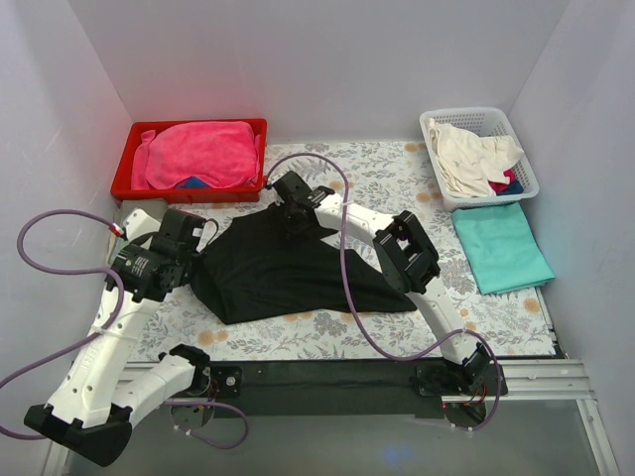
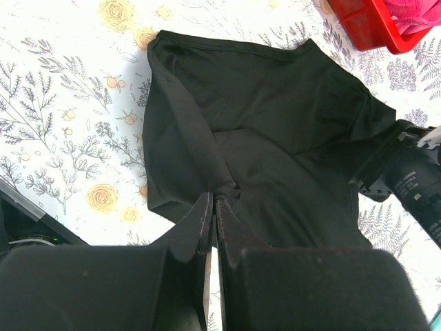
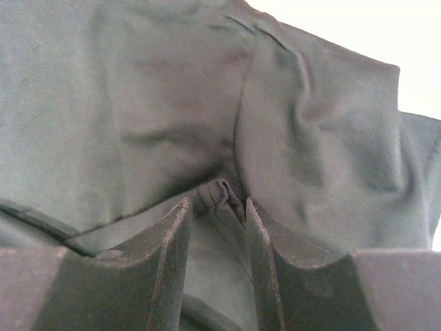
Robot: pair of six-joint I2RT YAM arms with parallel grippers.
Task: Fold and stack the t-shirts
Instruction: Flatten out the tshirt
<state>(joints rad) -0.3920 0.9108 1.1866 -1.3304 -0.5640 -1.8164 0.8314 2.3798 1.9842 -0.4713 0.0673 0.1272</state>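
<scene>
We've got the black t-shirt point(image 1: 288, 273) rumpled mid-table on the floral cloth point(image 1: 397, 178), its long axis running left to right. The left gripper point(image 2: 215, 198) is pressed together on a ridge of fabric at the shirt's left edge. The right gripper point(image 3: 217, 201) is closing on a small tuft at the far edge, and the cloth tents toward it. So the shirt's body lies rightward of the left gripper, nearward of the right. The teal t-shirt point(image 1: 501, 248) sits flat well off right, nearer the right arm — the stacking spot, we reckon.
</scene>
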